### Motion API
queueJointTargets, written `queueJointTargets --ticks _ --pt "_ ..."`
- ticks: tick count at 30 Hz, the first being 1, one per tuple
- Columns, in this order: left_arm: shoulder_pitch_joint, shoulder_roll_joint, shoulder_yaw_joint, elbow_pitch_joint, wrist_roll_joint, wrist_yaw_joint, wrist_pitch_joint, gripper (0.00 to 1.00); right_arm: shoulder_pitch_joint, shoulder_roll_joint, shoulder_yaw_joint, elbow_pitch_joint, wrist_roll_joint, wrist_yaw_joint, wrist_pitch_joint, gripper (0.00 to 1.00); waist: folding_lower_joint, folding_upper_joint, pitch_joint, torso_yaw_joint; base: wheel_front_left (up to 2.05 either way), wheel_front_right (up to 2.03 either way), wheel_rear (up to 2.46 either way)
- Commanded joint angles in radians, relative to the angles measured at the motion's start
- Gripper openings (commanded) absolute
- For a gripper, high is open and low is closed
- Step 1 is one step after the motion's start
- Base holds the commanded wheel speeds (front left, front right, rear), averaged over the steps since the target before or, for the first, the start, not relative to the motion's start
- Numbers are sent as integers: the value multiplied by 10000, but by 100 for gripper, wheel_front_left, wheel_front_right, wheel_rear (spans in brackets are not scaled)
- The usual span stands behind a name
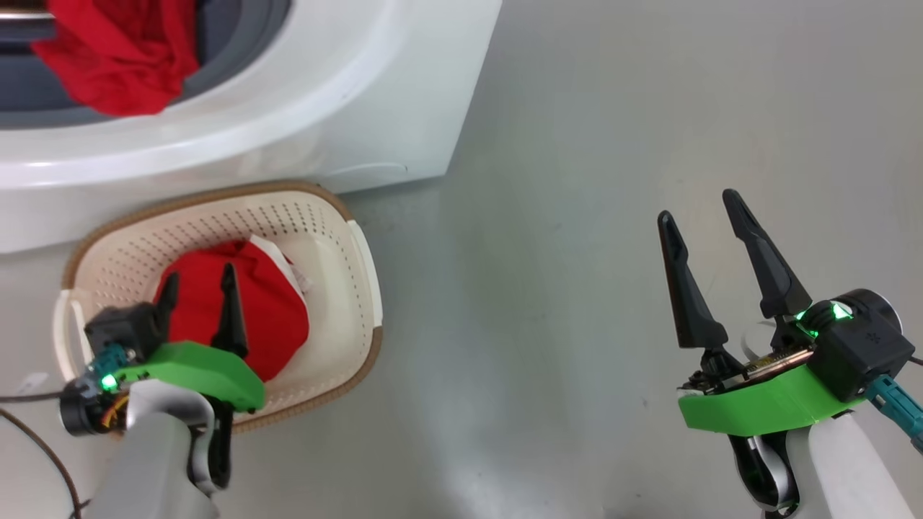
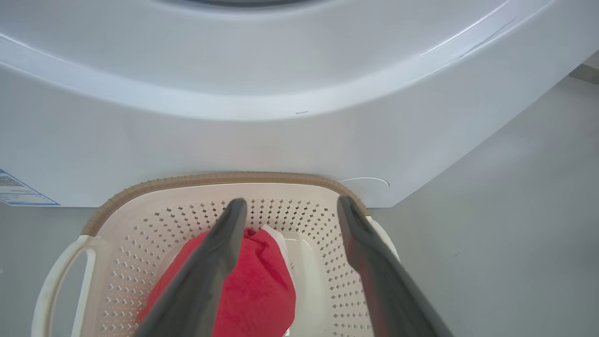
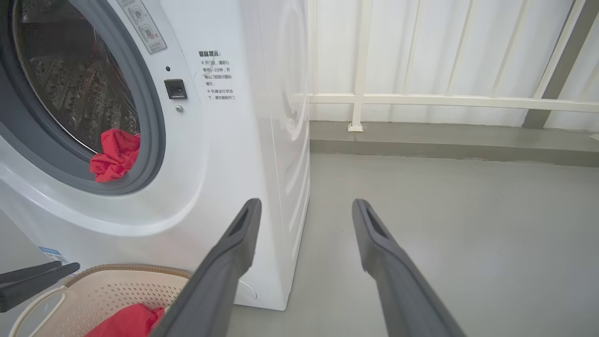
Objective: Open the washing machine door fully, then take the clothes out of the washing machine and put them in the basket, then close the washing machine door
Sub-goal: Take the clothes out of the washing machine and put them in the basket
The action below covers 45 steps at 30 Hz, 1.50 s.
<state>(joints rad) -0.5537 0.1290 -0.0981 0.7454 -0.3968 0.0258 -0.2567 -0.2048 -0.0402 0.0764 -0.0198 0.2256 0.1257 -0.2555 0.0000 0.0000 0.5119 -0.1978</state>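
Observation:
The white washing machine [image 1: 346, 94] stands with its round opening uncovered; the washing machine door is out of view. Red clothes [image 1: 115, 58] hang over the grey gasket at the drum's mouth [image 3: 114, 154]. The cream basket [image 1: 346, 238] sits on the floor against the machine's front, with a red garment [image 1: 267, 310] lying in it. My left gripper [image 1: 200, 277] hovers open over that garment [image 2: 262, 285], its fingers apart and holding nothing [image 2: 292, 203]. My right gripper [image 1: 696, 207] is open and empty above bare floor to the machine's right [image 3: 306, 204].
Grey floor [image 1: 577, 216] stretches to the right of the machine. A white railing and panel wall [image 3: 444, 98] run behind it. A small blue label [image 2: 18, 192] sits low on the machine's front. A dark cable [image 1: 36, 447] trails by my left arm.

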Motion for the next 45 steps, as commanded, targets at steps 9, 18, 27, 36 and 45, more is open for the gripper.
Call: queueJointTargets --ticks 9,18,27,36,45 --pt "1074 -3 432 -1913 196 113 -51 100 492 -100 29 -88 -152 50 -63 100 0 0 -955 236 0 0 0" --pt "2125 -161 592 -3275 598 288 -51 100 780 -100 -84 26 -265 50 -63 100 0 0 -1716 433 0 0 0" --pt "2876 -310 576 -4048 707 239 -51 100 1055 -100 -201 74 -378 50 -63 100 0 0 -2372 580 0 0 0" --pt "3636 -369 649 -5137 1018 -99 -51 100 1511 -100 -416 130 -563 50 -63 100 0 0 -3177 683 0 0 0" --pt "4417 -500 829 -5916 1198 -178 -51 100 2025 -100 -622 95 -640 50 -63 100 0 0 -3845 684 0 0 0"
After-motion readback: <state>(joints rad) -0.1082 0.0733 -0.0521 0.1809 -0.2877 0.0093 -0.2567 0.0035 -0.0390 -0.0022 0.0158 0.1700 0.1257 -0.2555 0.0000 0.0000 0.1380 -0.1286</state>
